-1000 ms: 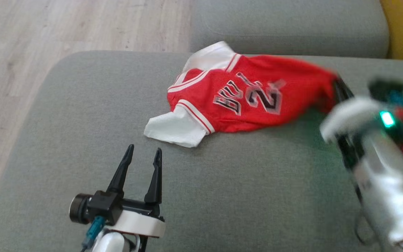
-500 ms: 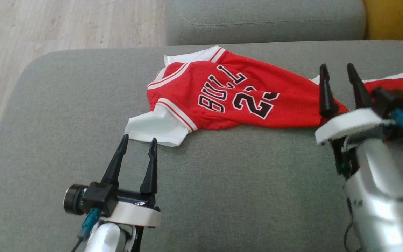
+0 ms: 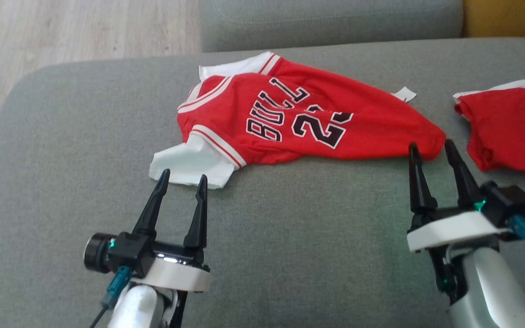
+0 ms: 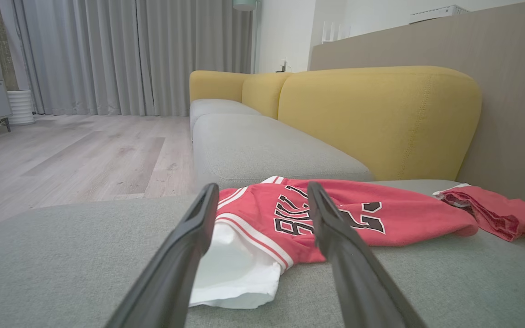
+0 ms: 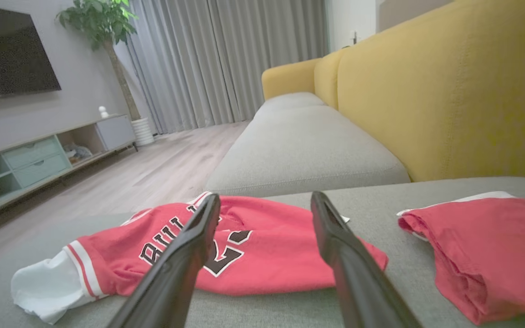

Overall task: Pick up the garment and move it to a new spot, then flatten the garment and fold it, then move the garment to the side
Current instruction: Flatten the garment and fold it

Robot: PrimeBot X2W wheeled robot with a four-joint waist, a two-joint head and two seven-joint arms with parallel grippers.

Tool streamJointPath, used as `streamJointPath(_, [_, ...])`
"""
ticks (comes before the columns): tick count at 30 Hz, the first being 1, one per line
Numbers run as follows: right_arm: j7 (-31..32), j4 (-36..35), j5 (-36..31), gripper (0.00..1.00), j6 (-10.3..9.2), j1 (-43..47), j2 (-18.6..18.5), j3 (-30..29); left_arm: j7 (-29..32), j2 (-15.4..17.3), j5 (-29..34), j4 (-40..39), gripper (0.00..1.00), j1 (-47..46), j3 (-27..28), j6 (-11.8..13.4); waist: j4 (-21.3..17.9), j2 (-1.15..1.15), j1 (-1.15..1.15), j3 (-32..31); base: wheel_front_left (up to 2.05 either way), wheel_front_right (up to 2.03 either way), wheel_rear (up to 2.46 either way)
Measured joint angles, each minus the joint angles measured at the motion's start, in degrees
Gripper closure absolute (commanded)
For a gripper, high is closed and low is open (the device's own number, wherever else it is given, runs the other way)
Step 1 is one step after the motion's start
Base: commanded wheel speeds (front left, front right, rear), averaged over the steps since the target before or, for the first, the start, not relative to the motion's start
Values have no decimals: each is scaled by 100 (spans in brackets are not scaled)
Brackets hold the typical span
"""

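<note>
The right gripper (image 3: 429, 148) has let go of the jersey (image 3: 303, 123) and drawn back. A second ago it was closed at the hem; now its fingers stand spread and empty, just beside the hem at the jersey's 4 o'clock. The jersey lies rumpled on the cushion (image 3: 312, 237) toward 12 o'clock, with a second red garment (image 3: 508, 132) apart at its 3 o'clock. The left gripper (image 3: 184, 175), also spread, waits by the white sleeve at 7 o'clock. The move looks done, so flattening should come next.
</note>
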Motion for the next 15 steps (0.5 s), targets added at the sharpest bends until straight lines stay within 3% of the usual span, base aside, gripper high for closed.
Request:
streamJointPath(7, [970,-33,-681,0,0,-811,26,-622,0,-3,0,-26,0,-297,-52,-37,99,0,0,421,0,0,0])
streamJointPath(15, [2317,1377,-1346,0,0,-2448,-160,-1200,0,-16,-8,2,0,-742,-316,-107,425,0,1,1035,0,0,0])
